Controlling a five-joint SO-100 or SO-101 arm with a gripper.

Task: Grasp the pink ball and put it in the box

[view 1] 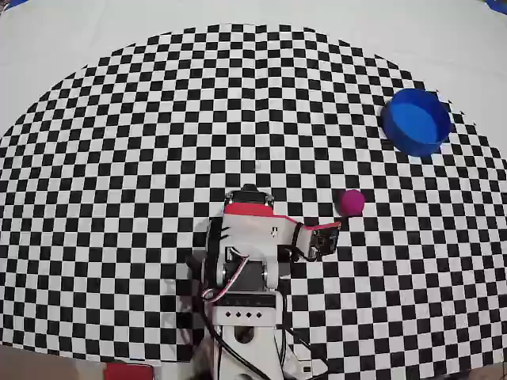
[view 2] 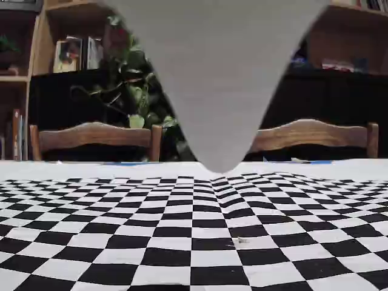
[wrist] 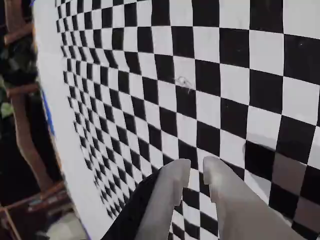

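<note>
In the overhead view the pink ball [view 1: 352, 201] lies on the checkered cloth, right of centre. The box, a round blue tub [view 1: 417, 119], stands at the far right, well beyond the ball. My gripper [view 1: 334, 231] points away from the arm's base, its tip well to the left of the ball and not touching it. In the wrist view my gripper [wrist: 196, 165] shows two pale fingers [wrist: 172, 190] with a narrow gap between them and only cloth behind. It holds nothing. The ball and the tub are out of the wrist and fixed views.
The arm's base [view 1: 242, 309] sits at the cloth's near edge. A blurred grey wedge [view 2: 215, 73] hangs from the top of the fixed view. Chairs [view 2: 91, 136], shelves and a plant stand beyond the table's far edge.
</note>
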